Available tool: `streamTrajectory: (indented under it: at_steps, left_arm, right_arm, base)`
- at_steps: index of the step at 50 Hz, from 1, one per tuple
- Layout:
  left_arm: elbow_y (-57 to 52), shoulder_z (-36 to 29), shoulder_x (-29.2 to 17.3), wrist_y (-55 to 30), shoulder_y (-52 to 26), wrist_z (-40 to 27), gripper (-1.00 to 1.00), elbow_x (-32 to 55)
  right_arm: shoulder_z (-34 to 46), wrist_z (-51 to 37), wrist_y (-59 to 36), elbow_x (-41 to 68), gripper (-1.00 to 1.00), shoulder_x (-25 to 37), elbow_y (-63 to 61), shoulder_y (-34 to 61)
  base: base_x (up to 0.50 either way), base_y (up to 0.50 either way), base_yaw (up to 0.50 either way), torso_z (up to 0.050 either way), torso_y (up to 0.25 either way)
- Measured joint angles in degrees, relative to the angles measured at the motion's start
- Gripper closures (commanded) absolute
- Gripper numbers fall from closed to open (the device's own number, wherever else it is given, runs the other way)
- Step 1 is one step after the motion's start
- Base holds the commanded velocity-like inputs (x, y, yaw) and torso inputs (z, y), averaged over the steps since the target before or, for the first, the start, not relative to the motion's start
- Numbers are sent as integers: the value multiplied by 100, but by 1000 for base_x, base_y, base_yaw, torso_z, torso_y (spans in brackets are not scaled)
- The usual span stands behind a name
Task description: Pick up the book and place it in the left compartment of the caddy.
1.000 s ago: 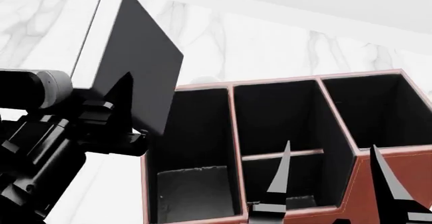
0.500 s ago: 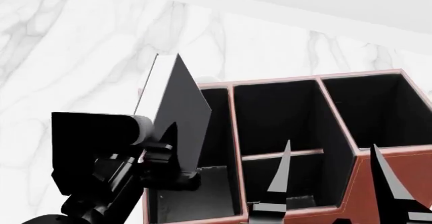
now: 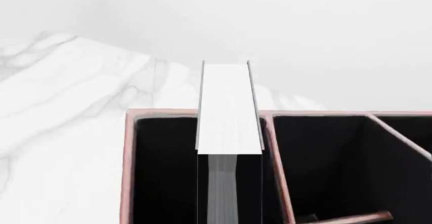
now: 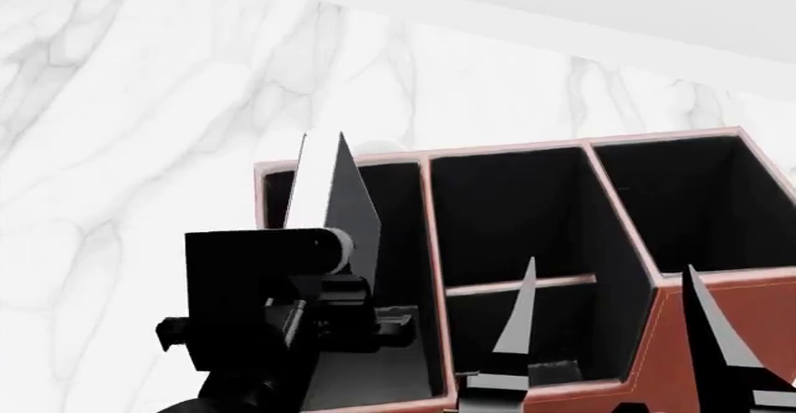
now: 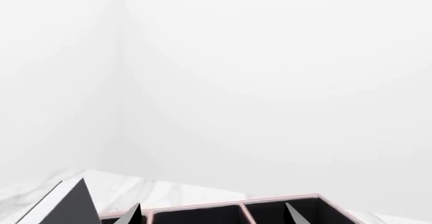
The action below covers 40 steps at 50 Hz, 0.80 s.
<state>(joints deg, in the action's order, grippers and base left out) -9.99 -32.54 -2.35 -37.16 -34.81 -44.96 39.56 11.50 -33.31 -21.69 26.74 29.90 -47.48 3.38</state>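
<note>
Left gripper [image 4: 361, 315] is closed on the book [image 4: 336, 203], gripping it near the lower end, with the black arm and wrist body below and to the left in the head view. Held upright and edge-on, the book has its lower part sunk inside the left compartment [image 4: 404, 245] of the caddy [image 4: 703, 338], while its upper end rises above the rim. From the left wrist view the white page edges face the camera as a pale strip between two thin black covers; the book [image 3: 229, 107] stands toward the divider side of the left compartment [image 3: 165, 173], its far end showing above the caddy's [image 3: 270, 114] back rim. Whether it touches the compartment floor cannot be told.

Right gripper [image 4: 610, 338] sits low in the head view, in front of the caddy's middle and right sections. Its two pointed black fingers [image 4: 520, 324] stand well apart with nothing between them, so its jaws are wide. In the right wrist view the finger tips [image 5: 292, 215] show only at the lower edge, with the caddy [image 5: 202, 206] rim beyond them.

Reddish-brown with black lining, the caddy rests on a white marble table [image 4: 149, 105]. A crossbar [image 4: 516, 285] splits its middle section.
</note>
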Motion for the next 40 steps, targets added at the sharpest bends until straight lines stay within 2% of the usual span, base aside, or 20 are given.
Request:
streamTrajectory:
  at_steps: [21, 40]
  left_arm:
    - [1428, -1248, 26, 1402, -481, -1089, 100, 430]
    - [2604, -2789, 53, 2789, -1060, -2067, 100, 1263]
  right_arm:
    - [25, -19, 14, 14, -100, 18, -2, 16]
    - [21, -44, 31, 31, -100, 48, -19, 10]
  base:
    - [0, 0, 0, 0, 1]
    - [0, 0, 0, 1, 2]
